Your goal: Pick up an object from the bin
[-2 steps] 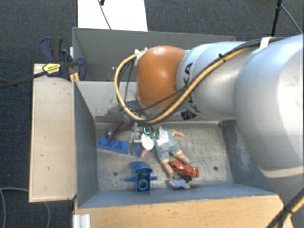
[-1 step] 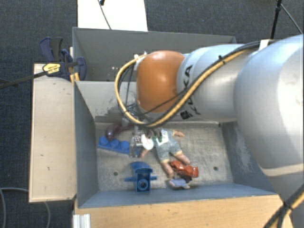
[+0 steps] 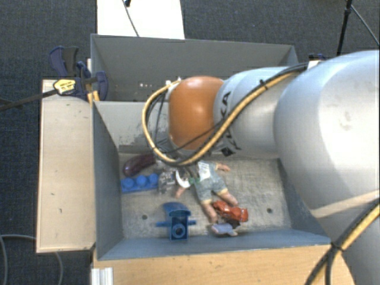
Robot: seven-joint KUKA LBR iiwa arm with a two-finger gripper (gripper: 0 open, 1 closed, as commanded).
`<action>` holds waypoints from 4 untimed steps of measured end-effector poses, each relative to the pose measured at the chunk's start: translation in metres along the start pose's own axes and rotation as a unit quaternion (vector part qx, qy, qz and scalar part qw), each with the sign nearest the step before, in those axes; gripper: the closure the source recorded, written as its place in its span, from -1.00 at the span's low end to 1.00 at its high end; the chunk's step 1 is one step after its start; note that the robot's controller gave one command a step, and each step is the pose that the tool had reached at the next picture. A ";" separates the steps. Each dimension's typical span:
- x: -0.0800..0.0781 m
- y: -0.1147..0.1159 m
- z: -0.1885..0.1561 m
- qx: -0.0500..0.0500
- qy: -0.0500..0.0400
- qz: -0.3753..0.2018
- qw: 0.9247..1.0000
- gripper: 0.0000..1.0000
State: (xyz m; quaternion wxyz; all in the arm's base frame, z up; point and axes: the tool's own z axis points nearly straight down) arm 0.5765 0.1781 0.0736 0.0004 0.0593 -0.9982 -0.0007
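My gripper (image 3: 169, 181) reaches down below the orange cover into the left middle of the bin. Its tips sit right beside a blue toy brick (image 3: 139, 184), just to its right. A dark purple oblong thing (image 3: 138, 164) lies behind the brick near the left wall. A doll in grey clothes lies just right of the gripper, its feet toward the front wall.
A blue T-shaped plastic piece (image 3: 177, 221) lies near the front wall, in front of the gripper. The arm with its orange cover and cables hangs over the bin's back and right half, hiding the floor there.
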 end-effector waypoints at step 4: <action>0.005 -0.011 -0.127 0.000 -0.002 0.003 1.000 1.00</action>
